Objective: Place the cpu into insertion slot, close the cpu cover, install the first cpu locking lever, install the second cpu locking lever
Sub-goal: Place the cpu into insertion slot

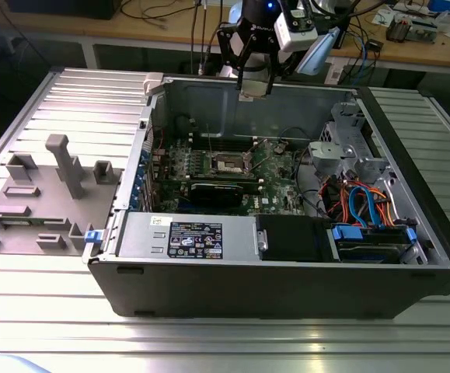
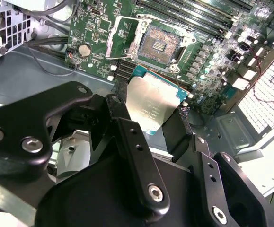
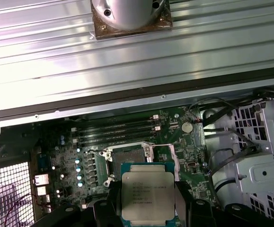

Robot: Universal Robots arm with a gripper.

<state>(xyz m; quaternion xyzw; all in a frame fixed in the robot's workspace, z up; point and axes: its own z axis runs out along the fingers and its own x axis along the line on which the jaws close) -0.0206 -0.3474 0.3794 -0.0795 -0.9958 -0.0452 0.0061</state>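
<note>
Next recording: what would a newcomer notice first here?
The gripper pinches a silver cpu by two opposite edges, up over the open computer case. On the green motherboard beneath, the empty socket sits mid-board. In the exterior view the case rests on a ribbed metal table.

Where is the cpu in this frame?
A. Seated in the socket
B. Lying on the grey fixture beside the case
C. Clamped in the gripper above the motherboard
C: the gripper clamps the cpu over the motherboard, and the socket is bare.
</note>
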